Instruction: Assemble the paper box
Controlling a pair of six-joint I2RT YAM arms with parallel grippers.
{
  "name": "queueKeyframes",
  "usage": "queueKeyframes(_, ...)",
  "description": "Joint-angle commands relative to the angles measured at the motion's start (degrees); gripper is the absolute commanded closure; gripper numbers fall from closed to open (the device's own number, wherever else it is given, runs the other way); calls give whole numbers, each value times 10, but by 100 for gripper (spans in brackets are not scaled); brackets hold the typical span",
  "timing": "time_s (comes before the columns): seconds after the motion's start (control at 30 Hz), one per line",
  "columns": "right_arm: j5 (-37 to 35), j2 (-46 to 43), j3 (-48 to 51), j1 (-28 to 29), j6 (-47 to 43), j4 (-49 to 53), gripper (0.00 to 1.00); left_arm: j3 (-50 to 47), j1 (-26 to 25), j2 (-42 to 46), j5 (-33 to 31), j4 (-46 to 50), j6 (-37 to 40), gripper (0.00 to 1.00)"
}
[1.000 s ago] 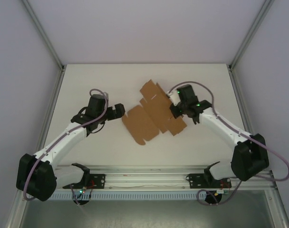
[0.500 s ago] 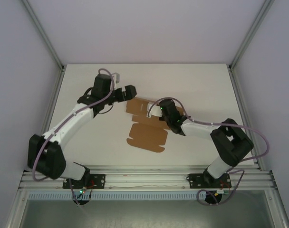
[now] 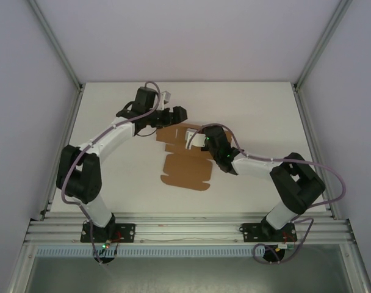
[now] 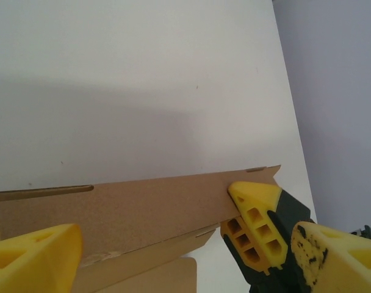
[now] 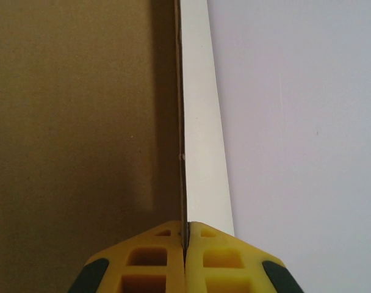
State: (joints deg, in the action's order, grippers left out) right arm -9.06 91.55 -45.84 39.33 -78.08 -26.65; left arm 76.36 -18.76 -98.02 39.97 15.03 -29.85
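Note:
The paper box [image 3: 185, 172] is a brown die-cut sheet lying mid-table, with its far flaps raised. My right gripper [image 3: 205, 144] holds one raised flap by its thin edge. In the right wrist view the yellow fingers [image 5: 155, 256] of the right gripper [image 5: 185, 235] are pressed shut on that edge, with the brown face [image 5: 82, 122] to the left. My left gripper [image 3: 176, 116] sits at the sheet's far edge. In the left wrist view the left gripper [image 4: 143, 244] stands open, a standing brown panel [image 4: 130, 207] crosses between its fingers, and the right gripper's fingers pinch the panel near its end.
The white table [image 3: 265, 110] is fenced by metal frame posts [image 3: 57, 46] at the back corners and a rail [image 3: 185, 231] along the near edge. The right arm's elbow [image 3: 295, 180] rests low at the near right.
The left arm has reached farther back and right, up to the sheet's far edge, and its jaws have narrowed slightly. The sheet was dragged to mid-table earlier and its far flaps now stand up.

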Motion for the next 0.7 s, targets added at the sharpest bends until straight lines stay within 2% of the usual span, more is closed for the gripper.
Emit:
queueKeyframes(0.0, 3, -4, 0, 1, 5, -26, 100, 26, -5, -18, 14, 36, 18, 14)
queueKeyframes(0.27, 13, -21, 7, 2, 21, -45, 100, 13, -13, -24, 12, 50, 32, 18)
queueKeyframes(0.4, 17, -27, 8, 1, 29, -47, 100, -11, -16, -28, 64, 0, -4, 20)
queueKeyframes(0.47, 16, -29, 12, 1, 30, -61, 100, -18, -18, -30, 69, -7, -10, 21)
queueKeyframes(0.57, 16, -34, 15, 1, 26, -63, 100, -13, -20, -31, 43, 25, 6, 23)
queueKeyframes(0.67, 14, -32, 14, 2, 15, -53, 100, 5, -19, -23, -59, 83, 45, 23)
